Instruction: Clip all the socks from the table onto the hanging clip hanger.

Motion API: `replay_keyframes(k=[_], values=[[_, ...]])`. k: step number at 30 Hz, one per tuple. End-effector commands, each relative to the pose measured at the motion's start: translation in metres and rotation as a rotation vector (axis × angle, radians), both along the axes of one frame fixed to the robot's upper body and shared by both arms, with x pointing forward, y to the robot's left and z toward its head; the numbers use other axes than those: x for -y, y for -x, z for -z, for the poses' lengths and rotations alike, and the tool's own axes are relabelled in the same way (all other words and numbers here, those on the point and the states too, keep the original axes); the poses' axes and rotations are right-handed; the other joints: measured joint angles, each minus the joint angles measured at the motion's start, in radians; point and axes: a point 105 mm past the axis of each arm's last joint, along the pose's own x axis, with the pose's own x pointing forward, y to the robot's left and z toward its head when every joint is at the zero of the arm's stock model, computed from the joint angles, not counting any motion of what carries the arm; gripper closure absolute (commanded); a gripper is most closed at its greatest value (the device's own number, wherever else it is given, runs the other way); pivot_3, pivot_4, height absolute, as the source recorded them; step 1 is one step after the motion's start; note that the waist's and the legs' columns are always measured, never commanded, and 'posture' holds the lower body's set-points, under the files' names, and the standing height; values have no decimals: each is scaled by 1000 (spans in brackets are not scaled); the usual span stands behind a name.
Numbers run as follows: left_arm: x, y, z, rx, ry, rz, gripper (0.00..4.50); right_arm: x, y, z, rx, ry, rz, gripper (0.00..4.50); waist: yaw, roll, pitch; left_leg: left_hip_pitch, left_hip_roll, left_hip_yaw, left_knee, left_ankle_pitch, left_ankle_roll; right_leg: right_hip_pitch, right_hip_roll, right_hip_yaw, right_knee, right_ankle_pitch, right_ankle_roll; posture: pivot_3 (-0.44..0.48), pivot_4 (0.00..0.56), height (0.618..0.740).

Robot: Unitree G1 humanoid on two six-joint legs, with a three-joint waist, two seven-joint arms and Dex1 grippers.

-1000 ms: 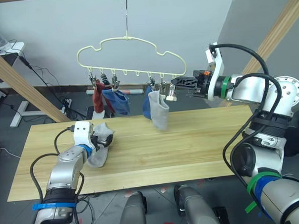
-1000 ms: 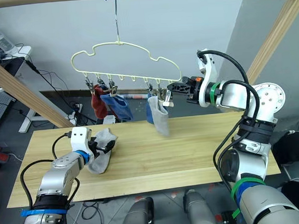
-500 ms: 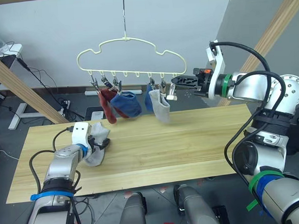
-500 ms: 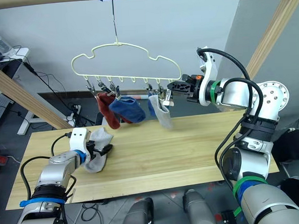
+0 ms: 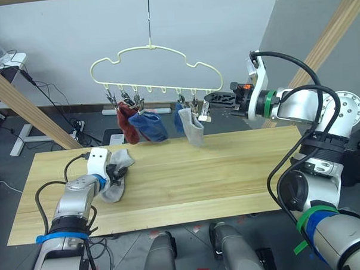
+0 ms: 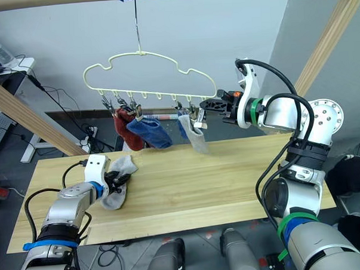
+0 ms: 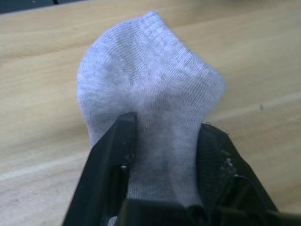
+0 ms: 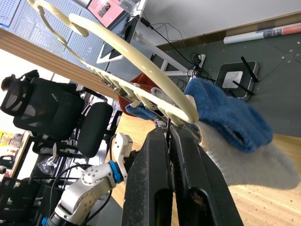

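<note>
Currently a light grey sock (image 7: 150, 108) lies between the closing left gripper (image 5: 114, 171) fingers near the table's (image 5: 229, 174) left edge. Four socks are held on the clip hanger (image 5: 156, 67), whose right end is clamped by the right gripper's (image 5: 209, 101) pressed-together jaws.

one clip hanger (image 5: 155, 69) hangs over one table (image 5: 229, 174). five socks can be counted: one rust red sock (image 5: 127, 122) and one blue sock (image 5: 150, 125) at the hanger's 7 o'clock, a second blue sock (image 5: 179, 116) and one light grey sock (image 5: 193, 127) at its 5 o'clock, and a second light grey sock (image 5: 115, 174) at the table's 9 o'clock. so four socks hang and one is at the table. six small clips can be counted along the hanger's lower edge, though they are small. two grippers show: the left gripper (image 5: 117, 171) and the right gripper (image 5: 209, 100).
</note>
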Motion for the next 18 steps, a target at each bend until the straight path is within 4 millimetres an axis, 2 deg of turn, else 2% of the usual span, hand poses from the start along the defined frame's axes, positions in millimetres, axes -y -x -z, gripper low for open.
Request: replay_keyframes(k=[1, 6, 9, 13, 16, 18], values=[[4, 5, -4, -6, 6, 36, 3169, -3, 5, -15, 48, -33, -34, 4500, 0, 0, 0, 0, 0, 0, 0, 0, 0, 0, 0, 0, 0, 0, 0, -18, 266, 740], [13, 7, -16, 23, 42, 78, 4001, -4, 4, -15, 43, -35, -35, 4500, 1, 0, 0, 0, 0, 0, 0, 0, 0, 0, 0, 0, 0, 0, 0, -7, 269, 740], [39, 11, -34, 69, 134, 199, 4476, -4, 4, -13, 36, -34, -36, 4500, 1, 0, 0, 0, 0, 0, 0, 0, 0, 0, 0, 0, -1, 0, 0, -4, 270, 740], [72, 24, -67, 147, 226, 385, 4491, -5, 3, -12, 29, -39, -44, 4500, 3, 0, 0, -1, 0, -1, 0, 0, 0, 0, 0, -1, -2, 0, 0, 7, 273, 740], [85, 32, -81, 175, 251, 470, 4491, -6, 3, -11, 22, -42, -48, 4500, 3, 0, 0, -1, 0, 0, 0, 0, 0, 0, 0, -1, -2, 0, 0, 8, 274, 740], [107, 45, -104, 257, 231, 636, 4491, -6, 2, -10, 9, -52, -49, 4500, 2, 0, 0, -1, 0, -1, 0, 0, 0, 0, 0, -1, -1, 0, 0, 9, 272, 740]])
